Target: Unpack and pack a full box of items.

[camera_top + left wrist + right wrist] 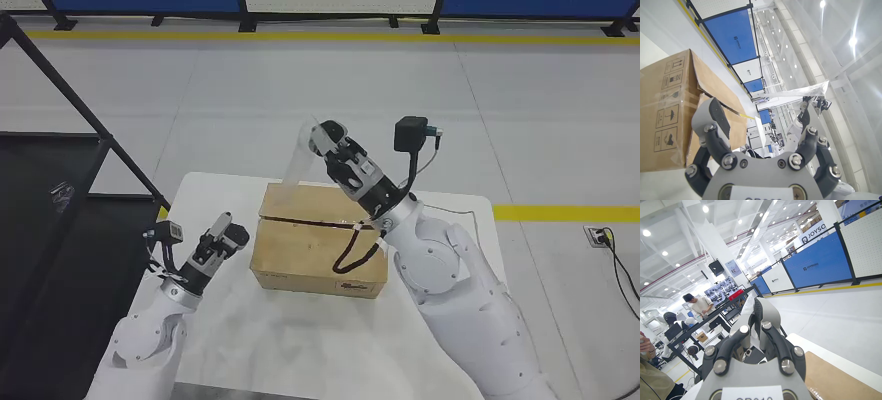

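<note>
Fingers of the right gripper (322, 140) are clamped on a strip of clear plastic film (298, 160), held aloft over the far side of the cardboard box (300, 245). The box sits mid-table with its top flaps folded down. The left gripper (228, 232) has its fingers (718, 115) spread wide and holding nothing, poised near the box's left side above the white table (260, 330).
</note>
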Controlling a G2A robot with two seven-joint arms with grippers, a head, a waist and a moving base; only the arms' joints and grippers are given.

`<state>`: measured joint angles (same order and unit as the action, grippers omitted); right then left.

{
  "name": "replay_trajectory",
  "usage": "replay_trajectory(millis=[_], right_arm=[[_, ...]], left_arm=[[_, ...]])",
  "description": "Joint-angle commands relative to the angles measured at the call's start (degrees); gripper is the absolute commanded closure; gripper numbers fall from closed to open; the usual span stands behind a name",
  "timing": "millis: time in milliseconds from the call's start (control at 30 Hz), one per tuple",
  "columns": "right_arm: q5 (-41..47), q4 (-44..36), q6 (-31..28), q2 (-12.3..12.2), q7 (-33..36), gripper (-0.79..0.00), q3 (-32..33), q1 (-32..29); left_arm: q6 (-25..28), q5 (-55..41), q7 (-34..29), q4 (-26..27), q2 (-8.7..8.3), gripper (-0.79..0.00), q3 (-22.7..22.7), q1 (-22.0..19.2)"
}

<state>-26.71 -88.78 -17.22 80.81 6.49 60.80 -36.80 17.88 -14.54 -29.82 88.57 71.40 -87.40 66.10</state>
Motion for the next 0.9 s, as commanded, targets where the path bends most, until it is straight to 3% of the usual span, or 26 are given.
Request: replay_trajectory(millis=[0,133,300,533,567,700,767,867], right_arm=[[-1.2,0.8,-3.6,0.0,-0.7,0.000,-0.1,0.2],[-4.6,2.1,-8.9,0.1,-3.6,0.000,-0.5,0.1],[-7.0,3.6,-12.2,0.4,-6.1,0.000,-1.2,0.5],[-9.1,5.7,-15.8,0.8,-6.9,0.000,-2.0,1.6],[-9.4,5.9,-16.3,0.8,-7.0,0.000,-2.1,1.7],[-10.1,6.4,-17.1,0.9,-7.2,0.000,-2.1,1.8],[-10.4,6.6,-17.3,1.0,-7.2,0.000,-2.0,1.8],[-10.8,6.5,-17.5,1.0,-7.3,0.000,-1.9,1.5]], left_arm=[[-2.8,-0.6,0.6,0.0,0.08,-0.785,0.7,-0.8],[-8.3,-6.5,1.9,-0.9,0.46,-0.785,1.8,-2.4],[-14.1,-11.9,-2.7,-2.4,0.42,-0.785,2.4,-4.4],[-18.2,-16.6,-7.5,-4.3,0.37,-0.785,3.4,-6.2],[-18.5,-16.8,-7.7,-4.8,0.36,-0.757,3.5,-6.5],[-19.7,-17.5,-7.4,-6.1,0.42,-0.502,4.3,-7.7],[-20.2,-18.7,-8.1,-6.9,0.46,-0.456,4.6,-8.2],[-20.5,-18.5,-7.5,-7.9,0.45,-0.456,4.9,-9.0]])
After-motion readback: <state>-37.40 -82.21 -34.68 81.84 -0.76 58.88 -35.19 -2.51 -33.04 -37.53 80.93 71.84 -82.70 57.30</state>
